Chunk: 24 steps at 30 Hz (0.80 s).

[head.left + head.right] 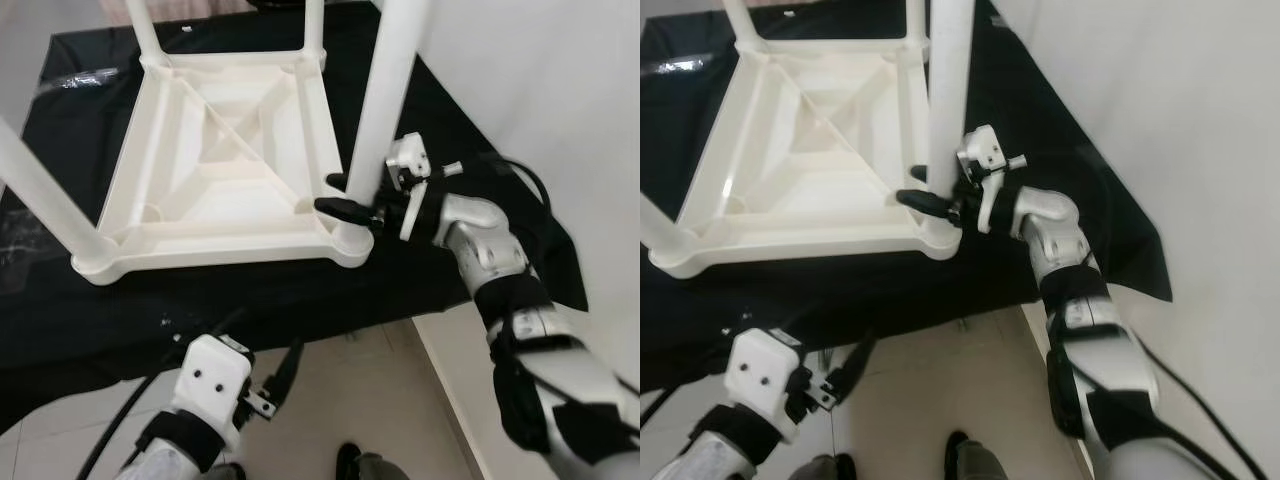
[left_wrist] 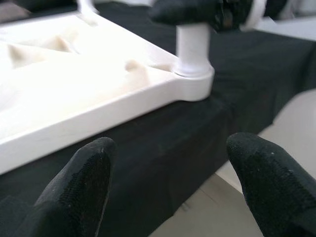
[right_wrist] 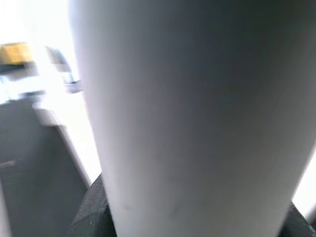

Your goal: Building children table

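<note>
While the white plastic tabletop (image 1: pixel 225 170) lies upside down on a black cloth (image 1: pixel 300 290) covering the desk, its ribbed underside faces up with legs standing in the corner sockets. Right gripper (image 1: pixel 345 195) reaches in from the robot's right at the near right corner, fingers closed around the white leg (image 1: pixel 385 95) low down, just above the socket it sits in. One black finger (image 1: pixel 340 208) wraps the near side of the leg, the other shows at the far side; leg sits between them, touching both. Leg stands upright, slightly tilted in view, rising past the top edge. Right wrist view: leg (image 3: pixel 192 113) very close and blurred, dark finger surface at its base on both sides.

Another leg (image 1: pixel 45 195) stands at the near left corner, two more at the far corners (image 1: pixel 140 25), (image 1: pixel 313 30). Left gripper (image 1: pixel 280 375) hovers a little above desk height near the near desk edge, over pale floor tiles (image 1: pixel 350 400), well apart from the tabletop. Left wrist view: its two black fingers (image 2: pixel 79 182) spread wide apart, holding nothing, pointing toward the near right corner (image 2: pixel 195 81) of the tabletop, where the right gripper (image 2: pixel 207 12) clamps the leg. White wall (image 1: pixel 540 90) on the robot's right, black cable (image 1: pixel 525 175) running by the right arm.
</note>
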Tool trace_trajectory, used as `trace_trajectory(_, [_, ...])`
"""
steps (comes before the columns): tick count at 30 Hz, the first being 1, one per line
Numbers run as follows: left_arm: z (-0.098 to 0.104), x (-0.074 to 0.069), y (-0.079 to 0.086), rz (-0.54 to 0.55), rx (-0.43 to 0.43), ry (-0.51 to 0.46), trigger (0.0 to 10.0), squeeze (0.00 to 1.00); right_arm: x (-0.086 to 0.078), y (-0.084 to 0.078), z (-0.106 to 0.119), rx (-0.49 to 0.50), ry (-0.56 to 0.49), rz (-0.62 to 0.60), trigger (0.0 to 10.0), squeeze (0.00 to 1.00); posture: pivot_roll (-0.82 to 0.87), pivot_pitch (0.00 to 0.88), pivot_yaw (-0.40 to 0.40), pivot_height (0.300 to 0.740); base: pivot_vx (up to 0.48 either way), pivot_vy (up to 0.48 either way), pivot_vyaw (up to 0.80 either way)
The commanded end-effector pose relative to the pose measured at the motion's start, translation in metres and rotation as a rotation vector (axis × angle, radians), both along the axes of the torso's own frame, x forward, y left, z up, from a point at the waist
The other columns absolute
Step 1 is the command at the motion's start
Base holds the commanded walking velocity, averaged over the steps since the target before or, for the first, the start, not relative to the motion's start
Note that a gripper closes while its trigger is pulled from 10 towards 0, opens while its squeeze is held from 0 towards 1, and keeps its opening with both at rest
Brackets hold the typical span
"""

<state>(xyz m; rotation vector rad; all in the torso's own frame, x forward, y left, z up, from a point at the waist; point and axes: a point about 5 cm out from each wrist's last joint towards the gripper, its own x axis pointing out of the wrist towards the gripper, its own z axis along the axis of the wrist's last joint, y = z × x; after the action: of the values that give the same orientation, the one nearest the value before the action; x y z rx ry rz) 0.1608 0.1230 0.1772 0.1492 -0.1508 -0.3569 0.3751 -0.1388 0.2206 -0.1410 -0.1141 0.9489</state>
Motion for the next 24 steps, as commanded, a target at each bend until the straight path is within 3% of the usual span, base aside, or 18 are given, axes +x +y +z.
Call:
trace_trajectory(1, [0.003,-0.005,0.002,0.019,0.002,-0.012,10.0,0.00,-0.006,-0.027,-0.065,-0.145,0.235,-0.390,0.0,0.00,0.07,0.237,-0.107,0.740,0.000,0.000,0.00])
trace_trajectory(2, [0.004,-0.007,0.002,0.021,-0.002,-0.012,10.0,0.00,-0.009,-0.034,-0.073,-0.152,0.248,-0.546,0.0,0.00,0.07,0.237,-0.107,0.740,0.000,0.000,0.00])
trace_trajectory(4, [0.004,-0.012,0.001,0.005,-0.020,-0.001,10.0,0.00,-0.035,-0.021,-0.077,-0.036,0.267,-0.763,0.0,0.00,0.06,0.230,-0.098,0.740,0.000,0.000,0.00])
trace_trajectory(5, [0.004,-0.012,0.001,0.005,-0.020,-0.001,10.0,0.00,-0.035,-0.021,-0.077,-0.036,0.267,-0.763,0.0,0.00,0.06,0.230,-0.098,0.740,0.000,0.000,0.00])
trace_trajectory(7, [0.003,-0.013,0.002,-0.002,-0.019,0.003,10.0,0.00,-0.051,0.007,-0.067,0.047,0.239,-0.763,0.0,0.00,0.04,0.220,-0.078,0.740,0.000,0.000,0.00])
trace_trajectory(9, [0.002,-0.013,0.005,0.006,-0.017,0.004,10.0,0.00,-0.052,0.033,-0.058,0.077,0.207,-0.710,0.0,0.00,0.03,0.211,-0.068,0.740,0.000,0.000,0.00])
trace_trajectory(12, [0.001,-0.012,0.006,0.010,-0.018,0.003,10.0,0.00,-0.048,0.040,-0.057,0.085,0.200,-0.690,0.0,0.00,0.03,0.198,-0.063,0.740,0.000,0.000,0.00])
trace_trajectory(13, [-0.001,-0.010,0.006,0.012,-0.018,0.002,10.0,0.00,-0.042,0.045,-0.056,0.085,0.193,-0.665,10.0,0.00,0.03,0.193,-0.066,0.740,0.000,0.000,0.00])
trace_trajectory(19, [-0.005,-0.008,0.004,0.012,-0.017,0.004,10.0,0.00,-0.032,0.040,-0.045,0.095,0.153,-0.627,10.0,0.00,0.03,0.186,-0.074,0.740,0.000,0.000,0.00])
trace_trajectory(20, [-0.007,-0.007,0.003,0.011,-0.018,0.006,10.0,0.00,-0.026,0.039,-0.035,0.119,0.134,-0.523,10.0,1.00,0.04,0.185,-0.082,0.740,0.000,0.000,0.00])
trace_trajectory(21, [-0.007,-0.007,0.003,0.011,-0.018,0.006,10.0,0.00,-0.026,0.039,-0.035,0.119,0.134,-0.523,10.0,1.00,0.04,0.185,-0.082,0.740,0.000,0.000,0.00])
trace_trajectory(22, [-0.008,-0.007,0.002,0.010,-0.020,0.008,10.0,0.00,-0.020,0.038,-0.024,0.154,0.126,-0.399,10.0,1.00,0.04,0.186,-0.085,0.740,0.000,0.000,0.00])
trace_trajectory(23, [-0.008,-0.007,0.002,0.010,-0.020,0.008,10.0,0.00,-0.020,0.038,-0.024,0.154,0.126,-0.399,10.0,1.00,0.04,0.186,-0.085,0.740,0.000,0.000,0.00])
trace_trajectory(24, [-0.009,-0.007,0.002,0.009,-0.023,0.011,10.0,0.00,-0.017,0.036,-0.014,0.185,0.115,-0.284,10.0,1.00,0.05,0.186,-0.088,0.740,0.000,0.000,0.00])
